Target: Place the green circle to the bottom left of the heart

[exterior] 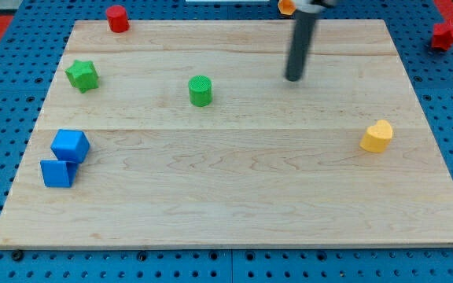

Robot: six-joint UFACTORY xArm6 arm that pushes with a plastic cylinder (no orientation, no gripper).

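My tip (293, 79) rests on the board (234, 212) near the view's top, to the right of the green circle (200, 90) and slightly above it, with bare wood between them. That side looks poorly suited to the job: the yellow heart (377, 136) sits far off at the view's right, so the circle has to travel right and somewhat down, which I judge calls for the tip to come round to the circle's left before any push. There are no jaws here to be spread or pressed together; the rod simply ends in a blunt point and holds nothing. The circle stands upright and alone near the middle of the upper board, well apart from the heart. Other pieces lie clear of the likely path: a green star (82, 75) at upper left, 2 blue blocks (64, 157) touching at lower left, and a red cylinder (117, 18) at the top edge. No brand, label or writing can be read anywhere.
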